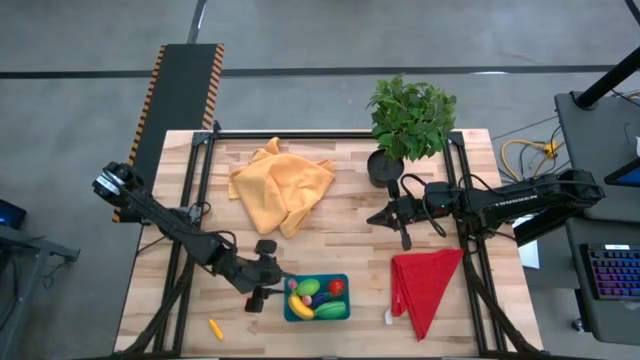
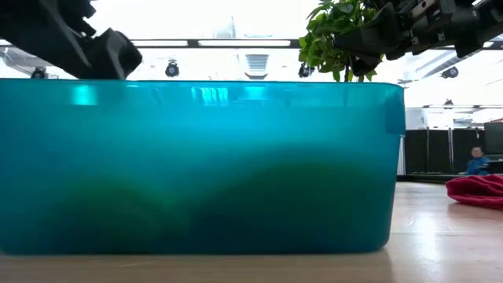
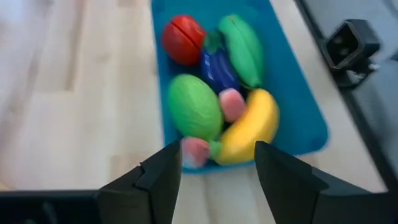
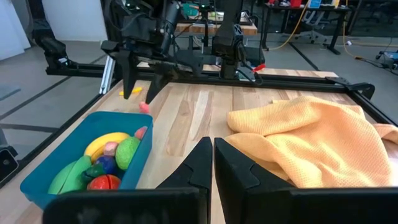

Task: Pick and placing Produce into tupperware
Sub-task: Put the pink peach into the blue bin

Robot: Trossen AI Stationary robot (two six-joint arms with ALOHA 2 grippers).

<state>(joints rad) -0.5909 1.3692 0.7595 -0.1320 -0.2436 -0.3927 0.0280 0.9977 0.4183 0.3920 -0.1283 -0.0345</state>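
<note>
Teal tupperware at the tabletop's front edge holds banana, tomato, eggplant, greens. Left gripper hovers beside it, jaws wide, empty. Yellow toy piece lies loose nearby: approach low, align jaws across it. Right gripper waits near the potted plant, jaws shut.

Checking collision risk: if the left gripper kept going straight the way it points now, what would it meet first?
Probably the pink piece on the tupperware rim, just ahead of the open left gripper; depth is unclear.
</note>
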